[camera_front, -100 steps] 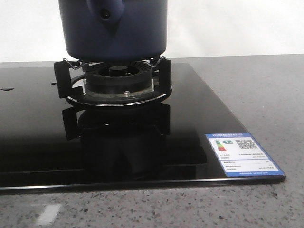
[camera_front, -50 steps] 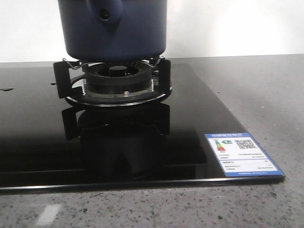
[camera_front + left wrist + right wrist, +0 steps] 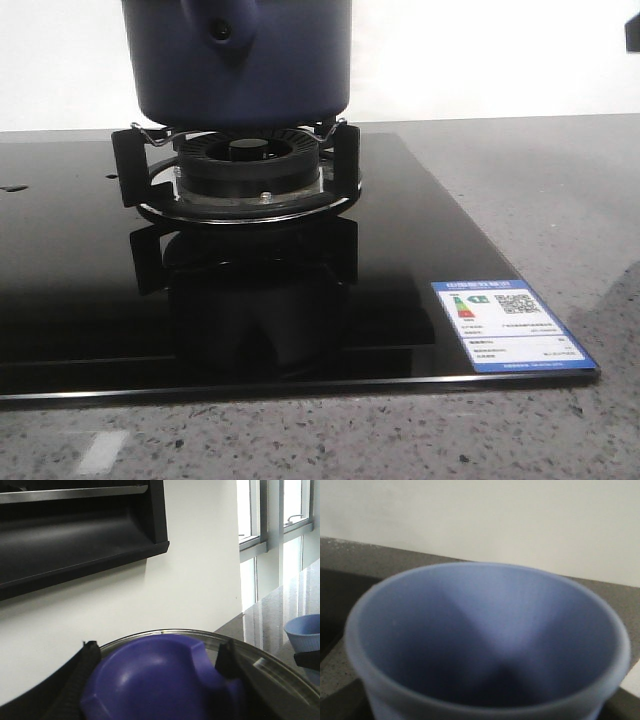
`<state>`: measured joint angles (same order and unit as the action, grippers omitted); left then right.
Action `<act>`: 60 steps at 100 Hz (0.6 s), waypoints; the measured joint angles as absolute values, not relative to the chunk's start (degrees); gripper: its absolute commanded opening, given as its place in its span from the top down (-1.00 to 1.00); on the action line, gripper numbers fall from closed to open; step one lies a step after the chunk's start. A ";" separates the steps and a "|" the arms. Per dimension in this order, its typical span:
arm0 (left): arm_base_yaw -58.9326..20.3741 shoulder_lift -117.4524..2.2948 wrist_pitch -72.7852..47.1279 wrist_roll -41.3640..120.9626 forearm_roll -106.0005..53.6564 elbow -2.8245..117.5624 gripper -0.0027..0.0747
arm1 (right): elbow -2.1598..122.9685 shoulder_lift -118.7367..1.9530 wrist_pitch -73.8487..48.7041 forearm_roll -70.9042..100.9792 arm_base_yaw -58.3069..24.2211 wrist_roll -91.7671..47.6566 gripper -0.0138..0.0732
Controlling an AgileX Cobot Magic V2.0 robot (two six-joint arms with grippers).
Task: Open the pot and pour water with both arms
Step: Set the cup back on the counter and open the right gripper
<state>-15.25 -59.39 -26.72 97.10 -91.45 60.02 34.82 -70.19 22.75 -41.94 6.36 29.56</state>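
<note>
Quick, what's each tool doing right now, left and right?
Left tool: fingers either side of the blue lid knob; grip cannot be told.
Right tool: fingers either side of the pale blue cup; grip cannot be told.

Dark navy-blue round pot: upper part cut off by the front view's top edge. Pale blue cup: blurred, its base cropped at the lower edge.
</note>
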 measured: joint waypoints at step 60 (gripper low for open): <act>-15.25 -59.52 -28.72 97.10 -91.45 60.02 0.40 | 34.60 -76.15 26.25 -41.73 6.39 29.62 -0.82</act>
<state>-15.25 -59.52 -28.72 97.10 -91.45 60.02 34.60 -76.15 26.25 -41.73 6.39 29.62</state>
